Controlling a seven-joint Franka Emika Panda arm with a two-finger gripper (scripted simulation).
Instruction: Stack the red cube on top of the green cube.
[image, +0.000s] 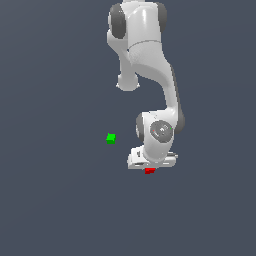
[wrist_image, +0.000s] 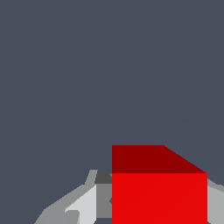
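A: Red cube (wrist_image: 159, 192) status?
B: Clamped between the gripper (image: 150, 167) fingers (wrist_image: 83, 205). Green cube (image: 111, 138) sits apart, at 10 o'clock from it in the exterior view.

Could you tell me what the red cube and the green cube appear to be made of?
Red cube: flat, uniform colour with no texture or shine; as a simulator render it suggests matte plastic or painted wood, but cannot be settled. Green cube: the same plain, untextured matte look, too small to tell more.
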